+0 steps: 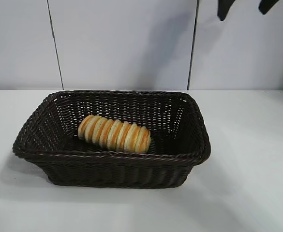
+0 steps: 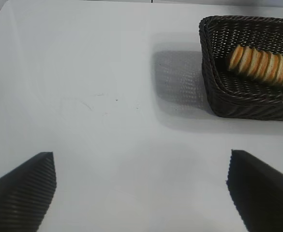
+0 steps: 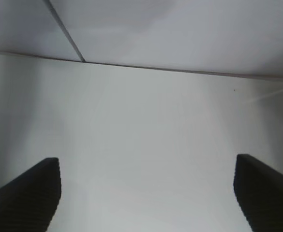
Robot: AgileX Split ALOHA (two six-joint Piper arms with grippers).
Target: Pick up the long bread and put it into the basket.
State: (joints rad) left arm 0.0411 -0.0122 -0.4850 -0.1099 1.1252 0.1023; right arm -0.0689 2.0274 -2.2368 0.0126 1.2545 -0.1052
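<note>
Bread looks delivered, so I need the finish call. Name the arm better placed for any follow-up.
Neither is needed: the long bread lies inside the basket. If anything, left: its open gripper faces the basket; the right gripper faces bare table.

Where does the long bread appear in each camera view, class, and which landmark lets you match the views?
Exterior view: the long bread lies inside the basket, at the picture's centre.
Left wrist view: it shows at the upper right edge, inside the basket.
Right wrist view: not in it; only bare table and wall show.
Shared landmark: the basket's braided rim, in the exterior and left wrist views.
</note>
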